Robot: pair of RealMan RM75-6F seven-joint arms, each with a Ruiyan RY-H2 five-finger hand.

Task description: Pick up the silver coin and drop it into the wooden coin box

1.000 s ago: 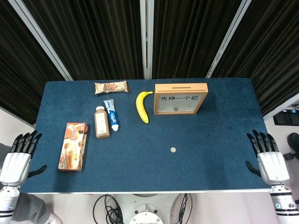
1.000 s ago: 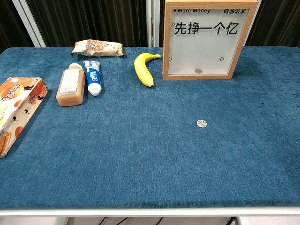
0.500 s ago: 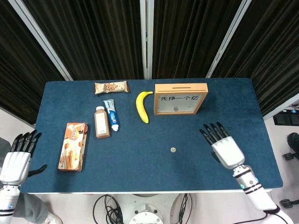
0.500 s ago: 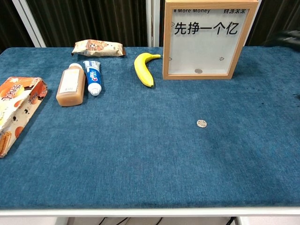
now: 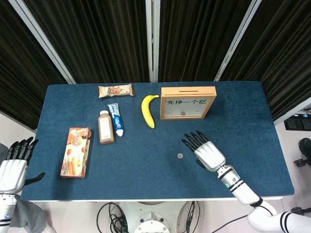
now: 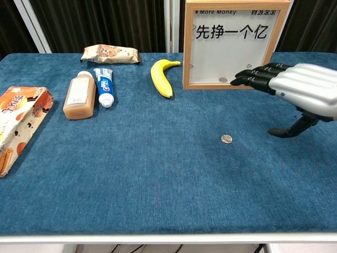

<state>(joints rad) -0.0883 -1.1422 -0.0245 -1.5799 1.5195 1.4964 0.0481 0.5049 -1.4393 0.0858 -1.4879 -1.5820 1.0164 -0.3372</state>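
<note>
The silver coin (image 5: 180, 156) (image 6: 226, 139) lies flat on the blue table cloth, in front of the wooden coin box (image 5: 188, 102) (image 6: 233, 43), which stands upright at the back with a slot in its top. My right hand (image 5: 206, 151) (image 6: 298, 94) hovers above the table just right of the coin, fingers stretched out and apart, thumb hanging down, holding nothing. My left hand (image 5: 13, 165) is off the table's left front corner, fingers spread and empty; the chest view does not show it.
A banana (image 5: 148, 110) lies left of the box. Further left are a toothpaste tube (image 5: 116, 119), a brown bottle (image 5: 105, 127), a snack packet (image 5: 115, 90) and a biscuit box (image 5: 76, 151). The table's front edge (image 6: 168, 237) runs close below.
My right hand has swept in from the table's right edge to a spot just right of the coin. The left hand has barely moved. The coin has not moved.
</note>
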